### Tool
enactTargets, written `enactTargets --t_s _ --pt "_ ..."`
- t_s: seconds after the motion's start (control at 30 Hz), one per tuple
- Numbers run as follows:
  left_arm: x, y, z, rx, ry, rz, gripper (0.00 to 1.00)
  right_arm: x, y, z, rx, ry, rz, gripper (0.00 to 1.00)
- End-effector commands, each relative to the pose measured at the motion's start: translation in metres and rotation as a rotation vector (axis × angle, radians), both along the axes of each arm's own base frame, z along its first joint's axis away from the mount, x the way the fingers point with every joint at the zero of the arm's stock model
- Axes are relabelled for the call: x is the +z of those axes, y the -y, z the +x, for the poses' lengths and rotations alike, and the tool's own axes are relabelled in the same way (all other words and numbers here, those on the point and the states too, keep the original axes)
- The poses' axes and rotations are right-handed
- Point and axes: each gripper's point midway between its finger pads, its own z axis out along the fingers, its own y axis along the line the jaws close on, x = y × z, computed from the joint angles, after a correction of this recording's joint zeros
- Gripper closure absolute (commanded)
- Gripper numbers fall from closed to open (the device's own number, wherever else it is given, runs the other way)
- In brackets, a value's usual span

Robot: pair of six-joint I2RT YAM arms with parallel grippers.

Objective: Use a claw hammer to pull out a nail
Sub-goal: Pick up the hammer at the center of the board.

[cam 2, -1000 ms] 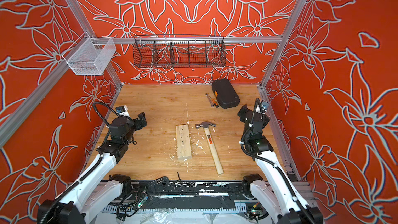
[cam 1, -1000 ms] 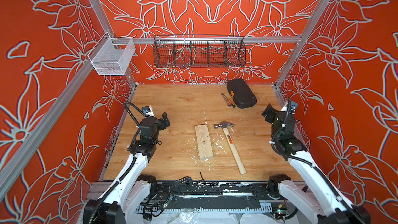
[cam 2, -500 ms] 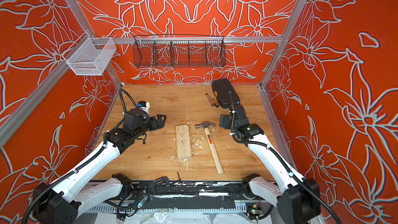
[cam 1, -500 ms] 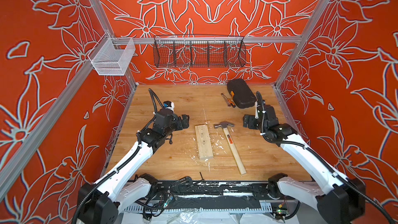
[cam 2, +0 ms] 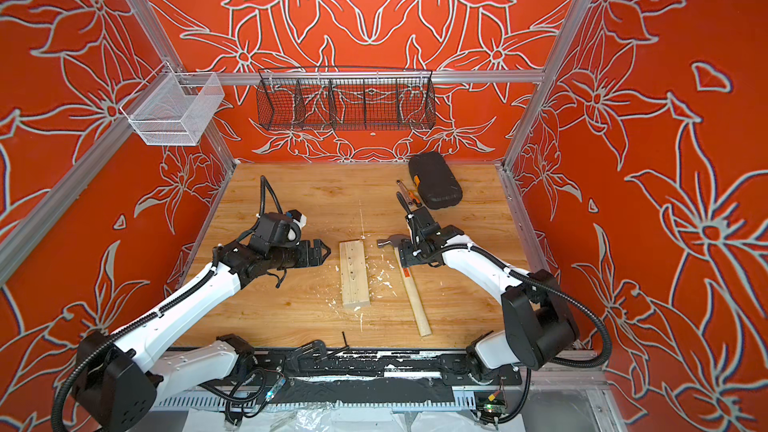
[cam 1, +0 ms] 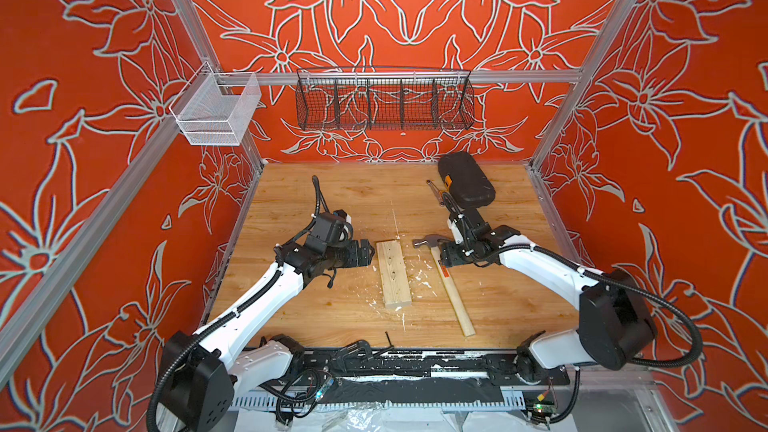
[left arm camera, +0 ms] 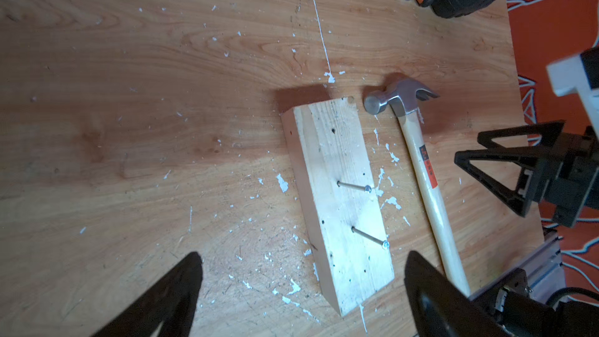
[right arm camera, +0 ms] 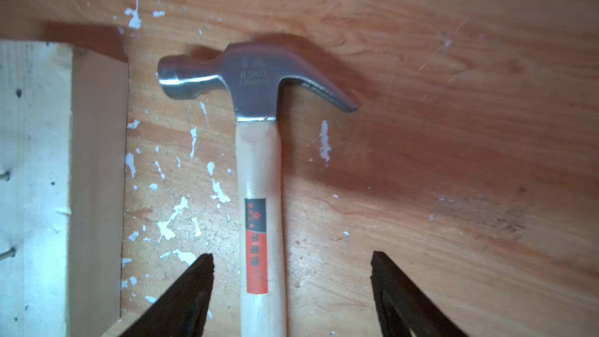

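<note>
Reaching step: right gripper, jaws apart, straddles the hammer handle low in frame; left gripper wide; next, close firmly.

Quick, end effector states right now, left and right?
Left end effector: open, holding nothing.
Right end effector: open, straddling the wooden-handled grey steel claw hammer, not gripping it.

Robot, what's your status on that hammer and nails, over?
Left gripper open beside wood block. Right gripper open, straddling claw hammer handle, no contact. Hammer flat on table. Two nails stick from block; nothing blocking.
</note>
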Motion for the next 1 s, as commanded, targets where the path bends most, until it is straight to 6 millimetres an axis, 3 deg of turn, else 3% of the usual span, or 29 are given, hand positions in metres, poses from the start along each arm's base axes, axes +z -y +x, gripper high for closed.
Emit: enactTargets --t_s 0.0,0.1,0.27,0.57,0.97 --pt "-0.001 0.000 -0.014 -0.012 -0.016 -0.018 0.05 -0.004 -0.020 -0.003 0.069 -0.051 0.044 0.25" --pt "-0.004 -0.001 -0.018 -0.009 -0.019 -0.033 0.06 -0.020 -0.027 -0.005 0.095 -0.101 0.010 0.31" --pt "-0.011 -0.001 -0.025 -0.010 -0.038 -0.046 0.06 -0.038 -0.024 -0.002 0.110 -0.124 -0.078 0.32" --pt "-0.016 -0.002 -0.031 -0.008 -0.047 -0.056 0.07 -0.050 -0.028 0.001 0.135 -0.149 -0.097 0.39" --pt "-0.018 -0.001 -0.033 -0.010 -0.053 -0.064 0.08 -0.058 -0.026 0.016 0.132 -0.153 -0.171 0.39"
